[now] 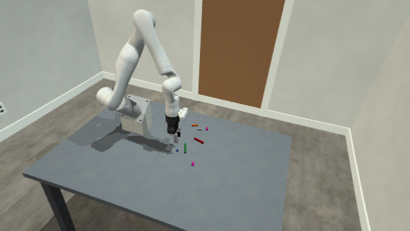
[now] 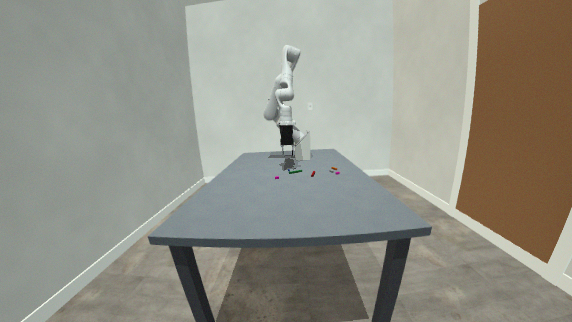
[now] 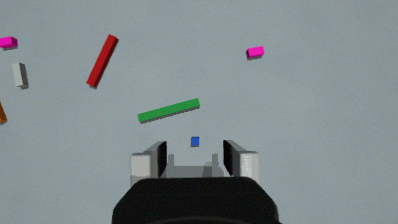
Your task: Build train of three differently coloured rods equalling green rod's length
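Observation:
My gripper (image 3: 195,152) (image 1: 175,135) is open and empty, hanging some way above the table. The small blue rod (image 3: 195,141) lies flat on the table below and between the fingers; it also shows in the top view (image 1: 177,151). The green rod (image 3: 168,110) (image 1: 185,148) lies just beyond it. The red rod (image 3: 102,60) (image 1: 198,140) lies further off. One magenta rod (image 3: 255,51) (image 1: 193,163) lies alone. Another magenta rod (image 3: 8,42), the grey rod (image 3: 20,75) and the orange rod (image 3: 2,114) lie at the wrist view's left edge.
The arm's grey base block (image 1: 136,118) stands on the table behind the gripper. In the top view the orange rod (image 1: 194,125), grey rod (image 1: 199,129) and magenta rod (image 1: 206,128) sit close together.

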### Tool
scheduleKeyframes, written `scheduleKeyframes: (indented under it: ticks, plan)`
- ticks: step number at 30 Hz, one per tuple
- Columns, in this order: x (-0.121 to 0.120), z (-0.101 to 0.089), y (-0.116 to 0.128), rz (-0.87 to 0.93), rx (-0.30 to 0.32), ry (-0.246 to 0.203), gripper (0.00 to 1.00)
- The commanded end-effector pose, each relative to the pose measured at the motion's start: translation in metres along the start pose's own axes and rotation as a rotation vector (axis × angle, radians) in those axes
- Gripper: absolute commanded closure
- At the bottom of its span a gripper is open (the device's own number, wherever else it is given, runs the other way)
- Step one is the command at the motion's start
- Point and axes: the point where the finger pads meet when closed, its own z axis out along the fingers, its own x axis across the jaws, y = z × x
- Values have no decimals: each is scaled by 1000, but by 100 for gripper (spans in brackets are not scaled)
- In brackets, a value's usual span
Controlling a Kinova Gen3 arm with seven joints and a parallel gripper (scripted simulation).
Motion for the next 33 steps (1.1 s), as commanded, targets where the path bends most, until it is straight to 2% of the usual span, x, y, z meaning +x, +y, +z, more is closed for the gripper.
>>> scheduleKeyframes:
  ticks: [1,23,33]
  plan:
    - [0,0,0,0,1,0,0]
    - [-2,-1,-3,-30,2,1,0]
    - [-7,-1,-9,-110,3,3,0]
